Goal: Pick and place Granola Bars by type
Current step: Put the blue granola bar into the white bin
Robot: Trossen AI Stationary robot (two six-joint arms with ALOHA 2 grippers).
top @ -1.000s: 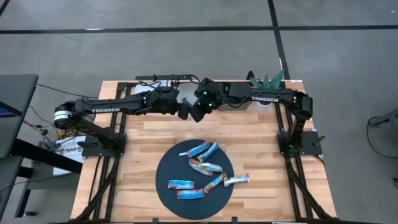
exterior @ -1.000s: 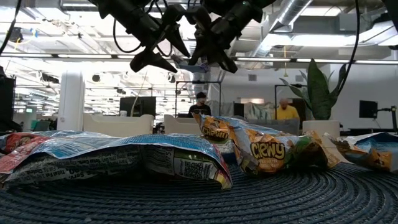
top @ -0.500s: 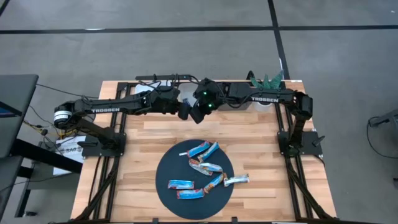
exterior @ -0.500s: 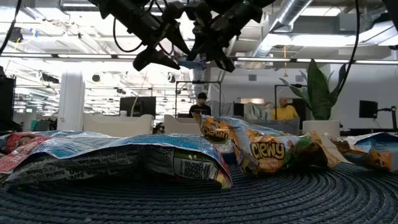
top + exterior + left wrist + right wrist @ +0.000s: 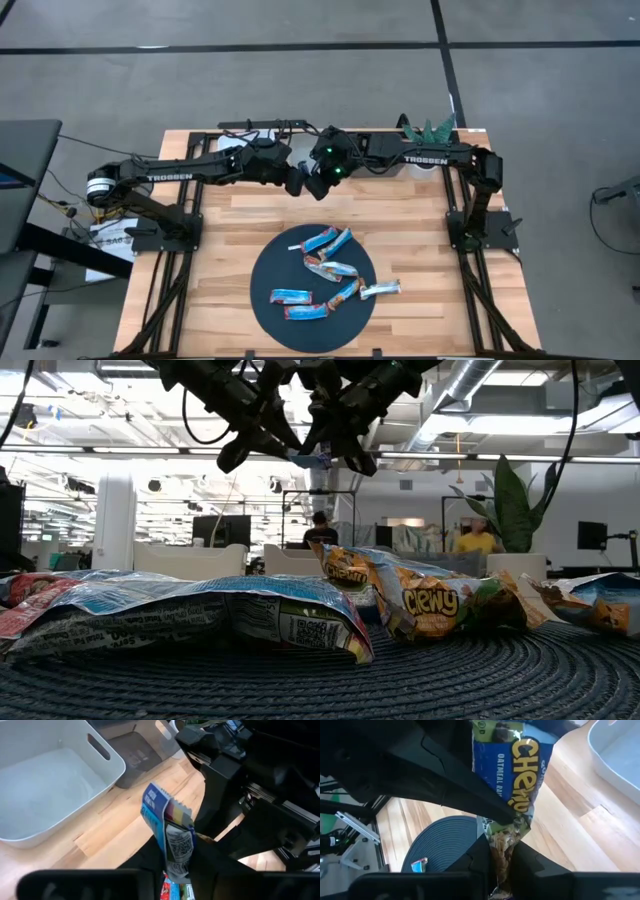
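left claw point(image 5: 172, 870) gripping blue bar point(image 5: 167, 832) | right claw point(image 5: 497, 857) gripping same bar | above table point(image 5: 250, 215)

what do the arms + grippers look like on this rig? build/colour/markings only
Both arms are matte black, built of jointed tubular links. White TROSSEN lettering runs along the left arm and the right arm. A green light glows near the right gripper. The left gripper is black with blocky dark fingers. Black cables loop above both grippers.
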